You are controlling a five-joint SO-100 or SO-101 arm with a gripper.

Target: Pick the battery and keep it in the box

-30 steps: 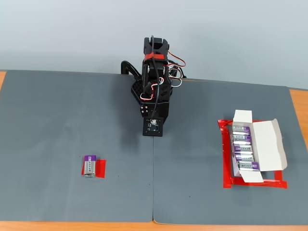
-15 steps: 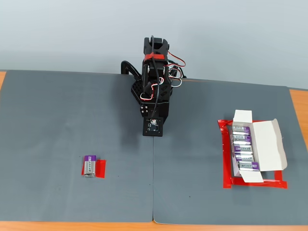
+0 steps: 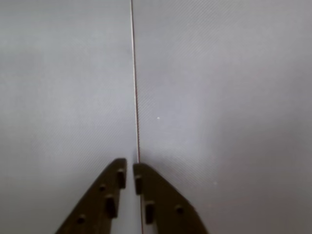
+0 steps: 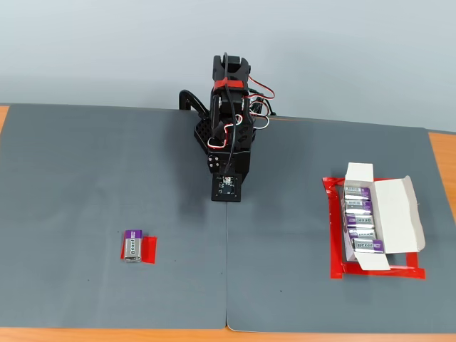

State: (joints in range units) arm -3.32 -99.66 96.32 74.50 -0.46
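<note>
In the fixed view a silver battery (image 4: 132, 246) with a purple end lies on the grey mat at the lower left, its right side over a red tape patch (image 4: 149, 249). The white box (image 4: 396, 214) sits open at the right with its flap folded out, and several like batteries (image 4: 360, 221) lie in a row inside. The black arm (image 4: 229, 135) is folded at the back centre, far from both. In the wrist view my gripper (image 3: 129, 169) points down at bare mat, shut with nothing between its fingers; neither battery nor box shows there.
A red tape outline (image 4: 333, 242) frames the box. The grey mat (image 4: 85, 178) is made of two sheets joined at a seam (image 3: 135, 87) that runs under the gripper. Orange table edge (image 4: 442, 149) shows at the right.
</note>
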